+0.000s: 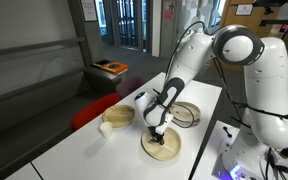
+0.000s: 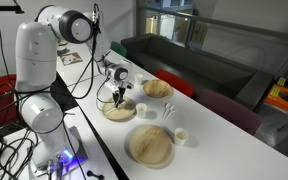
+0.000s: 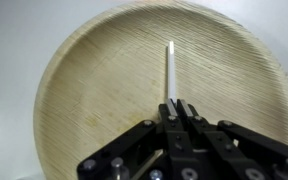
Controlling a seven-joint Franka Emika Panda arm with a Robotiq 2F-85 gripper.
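Observation:
My gripper [image 3: 177, 103] is shut on a thin white stick [image 3: 170, 68], which points out over the middle of a round wooden plate [image 3: 94, 80]. In both exterior views the gripper [image 1: 158, 131] [image 2: 117, 97] hangs at a slant just above that plate [image 1: 162, 148] [image 2: 119, 111] on the white table. Whether the stick's tip touches the plate I cannot tell.
Another wooden plate [image 2: 150, 146] lies near the table's end, a wooden bowl [image 1: 119, 117] [image 2: 157, 88] and a small white cup [image 1: 106, 129] [image 2: 182, 136] stand nearby. A wooden plate [image 1: 187, 112] sits behind. A grey sofa [image 2: 224, 70] runs alongside the table.

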